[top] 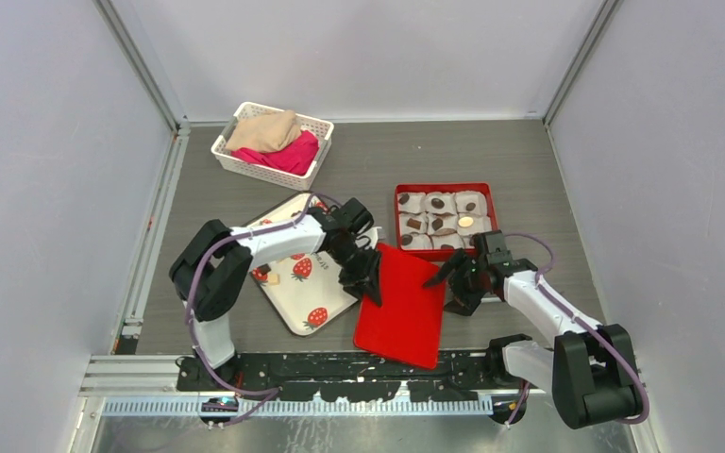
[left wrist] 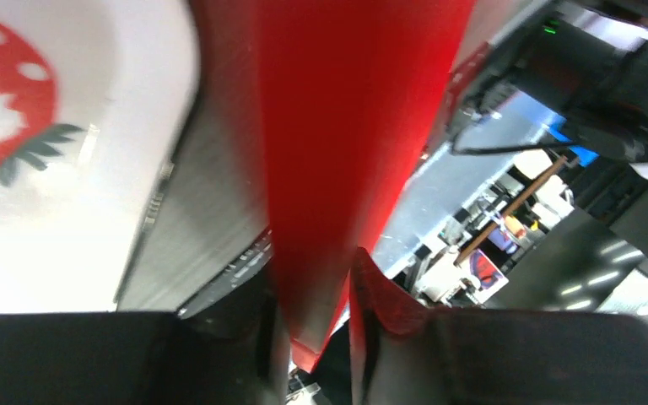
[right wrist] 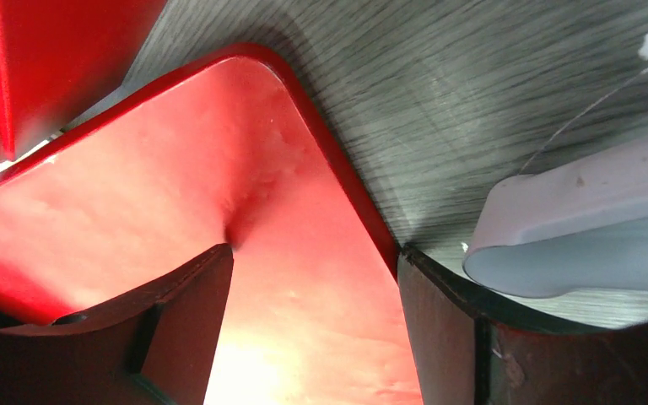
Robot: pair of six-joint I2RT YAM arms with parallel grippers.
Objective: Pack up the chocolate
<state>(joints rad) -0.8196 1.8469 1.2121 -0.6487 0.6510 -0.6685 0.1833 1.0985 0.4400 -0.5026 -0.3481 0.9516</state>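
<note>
The chocolate (top: pixel 442 204) shows as small dark lumps in white paper cups inside an open red box (top: pixel 445 189) at centre right. A flat red lid (top: pixel 406 307) lies tilted in front of the box. My left gripper (top: pixel 366 281) is at the lid's upper left edge. In the left wrist view the red lid (left wrist: pixel 337 126) runs between the fingers, and the gripper (left wrist: pixel 316 270) is closing on it. My right gripper (top: pixel 448 278) stands open at the lid's right corner. In the right wrist view the gripper (right wrist: pixel 316 278) straddles the lid (right wrist: pixel 177 169) without gripping it.
A white tray with strawberry prints (top: pixel 288 294) lies left of the lid, under the left arm. A white basket (top: pixel 236 165) holding beige and pink cloths stands at the back left. A white rounded object (right wrist: pixel 574 219) lies just beside my right finger.
</note>
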